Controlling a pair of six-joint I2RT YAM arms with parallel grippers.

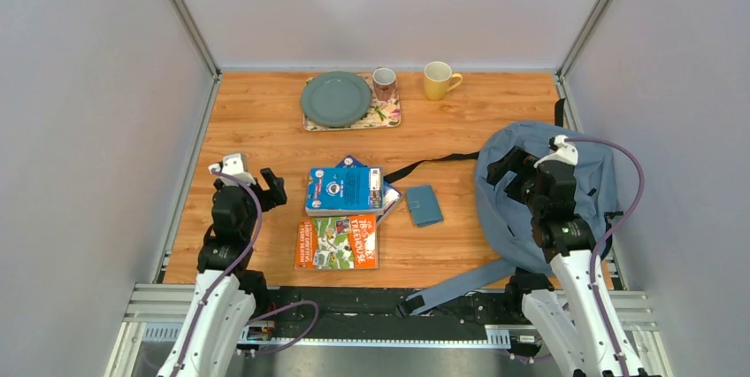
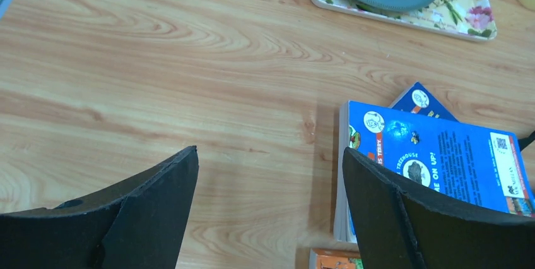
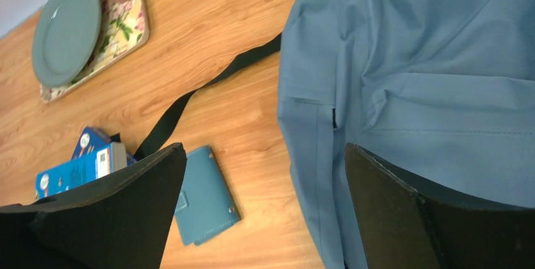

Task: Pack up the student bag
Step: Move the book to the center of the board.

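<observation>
On the worktop (image 1: 256,120) lay the student bag (image 3: 441,60), soft grey-blue, black-strapped; the left end effector (image 2: 270,150) and right end effector (image 3: 264,146) gaped wide, empty.

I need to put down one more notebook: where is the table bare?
Most room: the left part of the table, bordered by the left wall, the tray and the blue books. A narrower bare band lies between tray and books. Crowded: centre and right, with orange book, teal case, black strap and student bag.
</observation>
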